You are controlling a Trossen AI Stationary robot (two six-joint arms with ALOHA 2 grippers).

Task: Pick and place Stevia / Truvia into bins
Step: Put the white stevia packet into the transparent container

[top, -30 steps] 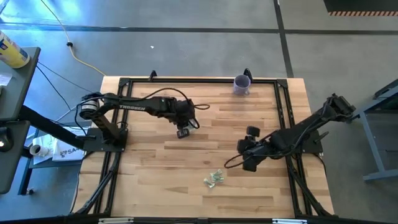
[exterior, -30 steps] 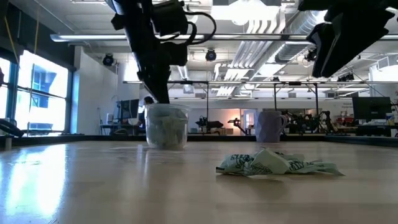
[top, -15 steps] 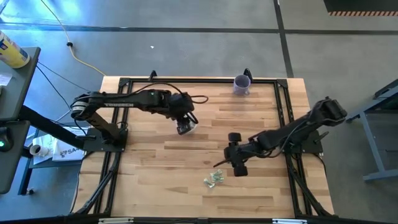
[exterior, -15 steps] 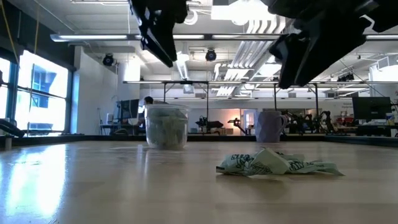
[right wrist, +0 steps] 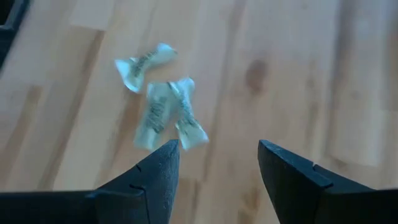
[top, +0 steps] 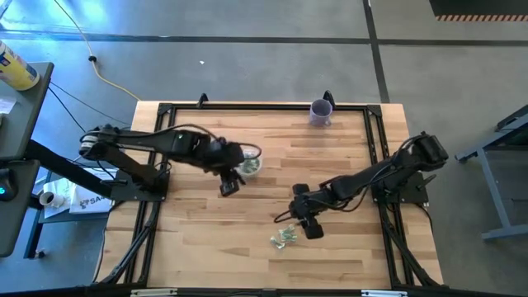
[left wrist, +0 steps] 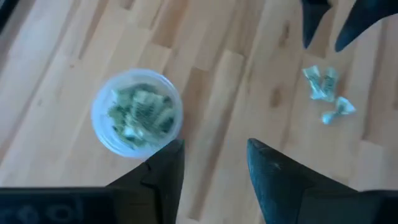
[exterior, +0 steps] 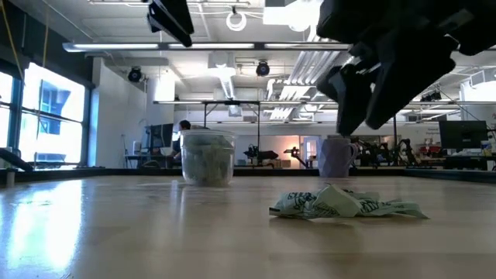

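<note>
Nearest to us on the table [top: 346, 256], a small heap of crumpled green-and-white packets [top: 285, 238] lies on the bare wood near the front middle; in the low view the same heap [exterior: 345, 203] sits flat on the boards. We see the right gripper [top: 309, 225] hanging just beside the heap, a little to its right and farther back, above the wood and not touching any packet. From its wrist we see its two fingers [right wrist: 158, 174] spread apart with nothing between them, and the packets [right wrist: 163, 112] lie ahead of them on the table.

Farther back and to the left, the left gripper [top: 228, 186] hovers over the table just near of the cup [top: 249, 165]. Its fingers [left wrist: 165, 171] stand apart and carry nothing. The cup [left wrist: 137, 112] stands upright beside them with green-and-white packets piled inside. In the low view we see the cup [exterior: 207, 156] on the wood, filled most of the way.

At the far edge, right of middle, a purple mug [top: 320, 111] stands well apart from both arms.
</note>
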